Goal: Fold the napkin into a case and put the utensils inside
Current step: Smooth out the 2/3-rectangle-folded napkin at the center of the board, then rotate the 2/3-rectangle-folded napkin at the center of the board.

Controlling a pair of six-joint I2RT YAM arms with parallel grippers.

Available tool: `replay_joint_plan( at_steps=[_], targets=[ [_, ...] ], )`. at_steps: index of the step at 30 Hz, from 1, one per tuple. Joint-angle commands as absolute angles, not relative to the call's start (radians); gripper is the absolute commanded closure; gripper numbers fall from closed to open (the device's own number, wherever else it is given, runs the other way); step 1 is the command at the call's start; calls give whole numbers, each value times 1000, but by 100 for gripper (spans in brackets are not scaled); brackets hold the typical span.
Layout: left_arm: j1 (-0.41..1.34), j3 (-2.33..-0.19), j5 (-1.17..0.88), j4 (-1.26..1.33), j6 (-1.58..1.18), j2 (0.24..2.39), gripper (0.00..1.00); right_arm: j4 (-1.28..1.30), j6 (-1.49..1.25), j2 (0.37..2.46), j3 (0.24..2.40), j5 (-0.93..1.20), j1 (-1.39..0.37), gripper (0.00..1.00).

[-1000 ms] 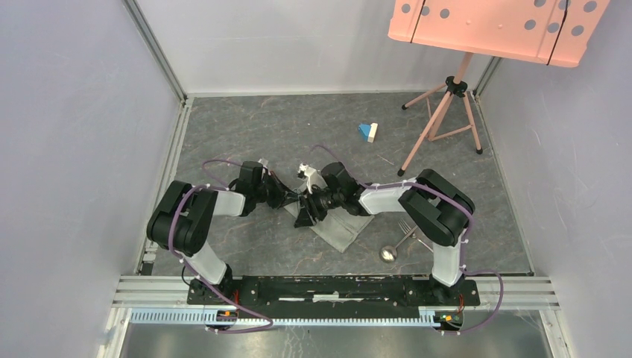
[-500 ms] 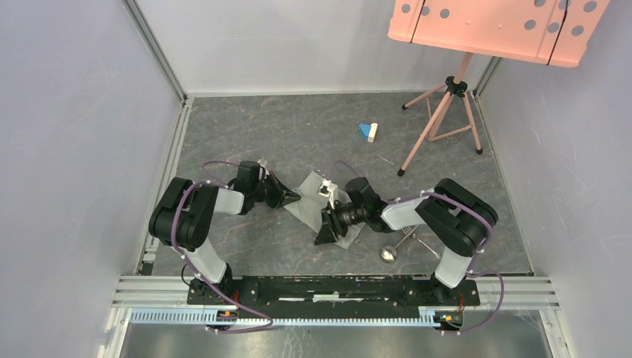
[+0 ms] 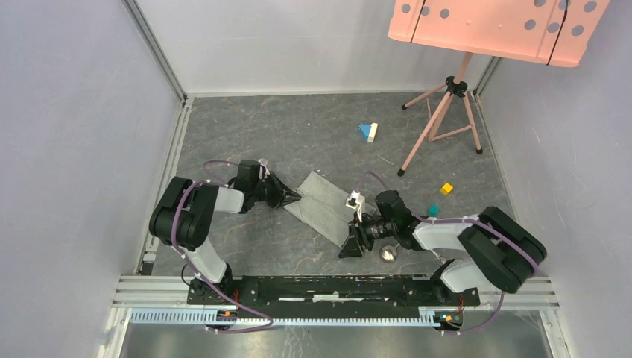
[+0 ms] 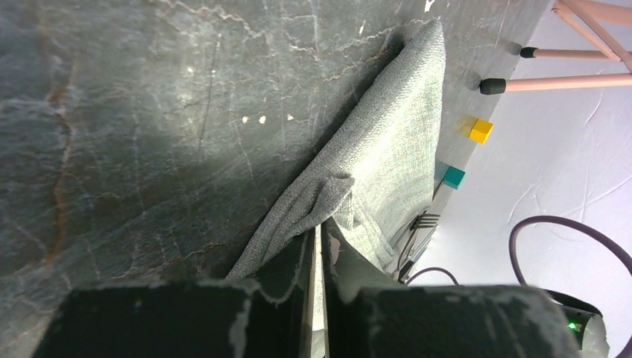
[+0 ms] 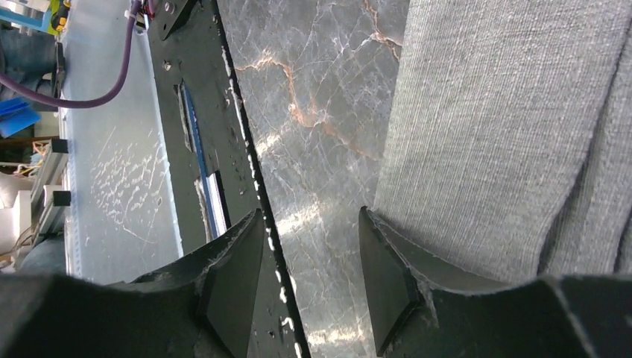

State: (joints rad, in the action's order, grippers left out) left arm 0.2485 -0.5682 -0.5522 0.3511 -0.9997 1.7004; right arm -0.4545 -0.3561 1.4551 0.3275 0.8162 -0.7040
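The light grey napkin lies as a long folded strip running from the middle of the table toward the near right. My left gripper is shut on its left corner, with the cloth bunched between the jaws in the left wrist view. My right gripper is open and empty at the strip's near end; one finger rests against the napkin's edge. The spoon lies just right of that gripper. The fork is hidden under my right arm from above; its tines show past the napkin.
Blue and white blocks lie at the back. A yellow block and a teal block lie right of the napkin. A pink tripod stand stands at the back right. The black base rail runs close beside my right gripper.
My right gripper has drawn back toward the near right along the napkin, which now lies stretched out flat as a strip. The yellow and teal blocks came into view. The left gripper kept its hold.
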Motion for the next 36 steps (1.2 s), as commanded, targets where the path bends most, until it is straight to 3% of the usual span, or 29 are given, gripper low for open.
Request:
replay_joint_plan(
  at_steps=[1, 7, 13, 22, 27, 31, 36],
  targets=[
    [246, -606, -601, 328, -933, 1643, 85, -236, -273, 1348, 346, 772, -681, 44],
    [252, -615, -626, 311, -938, 1587, 81, -185, -295, 1332, 470, 664, -625, 44],
    [258, -644, -614, 314, -942, 1655, 84, -245, -341, 1427, 523, 644, -589, 53],
    [253, -710, -548, 318, -938, 1808, 89, -298, -334, 1532, 482, 522, -605, 66],
    [250, -840, -508, 173, -856, 1897, 89, -459, -491, 1579, 432, 553, -691, 67],
    [250, -951, -514, 59, -768, 1940, 86, -660, -656, 1580, 406, 632, -746, 64],
    [267, -960, -451, -19, -670, 1797, 66, -425, -504, 1499, 516, 605, -725, 55]
  ],
)
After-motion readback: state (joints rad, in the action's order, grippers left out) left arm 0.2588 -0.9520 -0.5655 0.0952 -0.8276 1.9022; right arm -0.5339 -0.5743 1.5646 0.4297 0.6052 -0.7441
